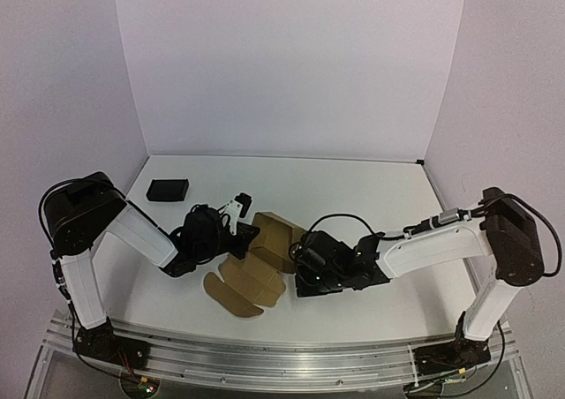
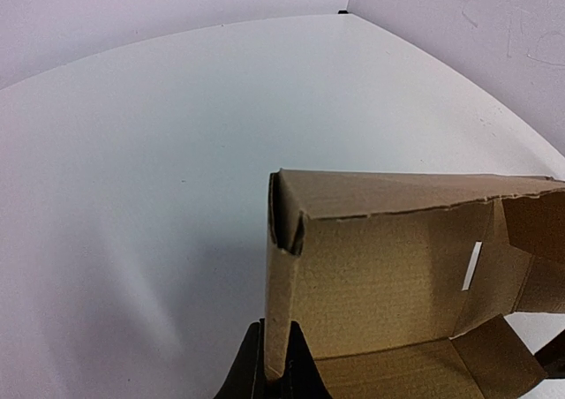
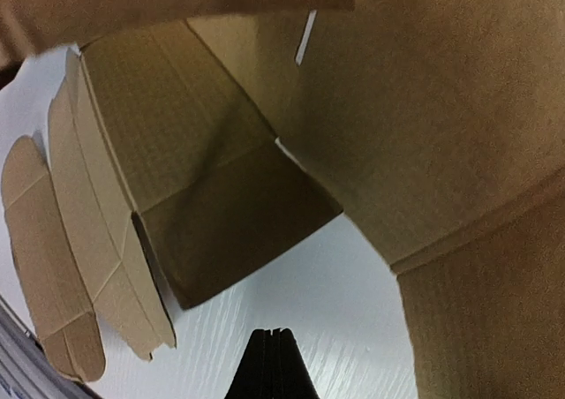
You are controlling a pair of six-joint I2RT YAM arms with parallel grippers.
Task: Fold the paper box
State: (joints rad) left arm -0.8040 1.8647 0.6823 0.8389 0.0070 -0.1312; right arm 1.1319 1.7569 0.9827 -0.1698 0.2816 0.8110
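Box (image 1: 265,251) is half-formed at mid-surface (image 1: 353,187): some walls raised, near flaps lying flat. One wall is pinched by left gripper (image 2: 275,368). Right gripper (image 3: 272,368) is shut, empty, beside box. Flaps and closing are judged left.

No text, label, brand, number or sign could be read in any view. The paper box (image 1: 269,236), at the centre of the overhead frame, showed only plain brown cardboard. The small black block (image 1: 168,190), at the upper left, was too small to show any marking.
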